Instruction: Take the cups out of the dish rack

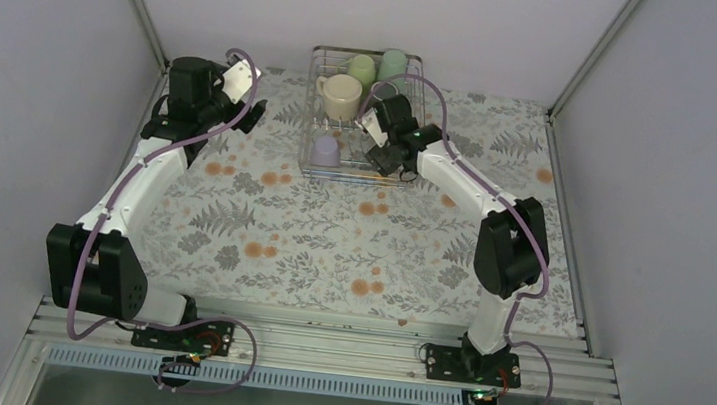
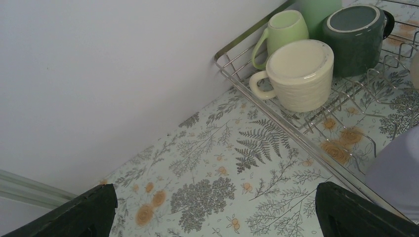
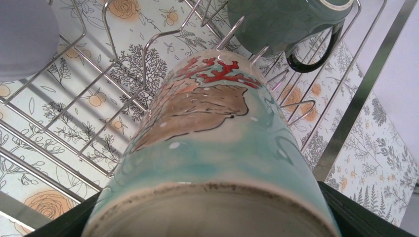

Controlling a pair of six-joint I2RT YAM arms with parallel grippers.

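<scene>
- Hovers with left hand (image 2: 216,197) spread wide over worktop (image 2: 197,163), beside dish rack (image 1: 310,107).
- Pinches painted turquoise cup (image 3: 207,123) in right hand (image 3: 207,222), at rack's near right part.
- Also in rack: cream cup (image 2: 301,74), lavender cup (image 1: 326,149), dark grey-green mug (image 2: 353,37), pale green mug (image 2: 284,27).

Dish rack (image 1: 309,107) sits centre of the worktop's (image 1: 330,240) far edge, at the back wall. Inside: corner cup (image 1: 326,149) near-left, handled mug (image 1: 341,95) behind it, back-left cup (image 1: 362,67) and back-right cup (image 1: 393,65) in the rear. Right gripper (image 3: 212,217) is in the right half, straddling the side cup (image 3: 207,123); far mug (image 3: 281,19) lies just beyond. Left gripper (image 2: 217,217) is outside, left of the rack.
</scene>
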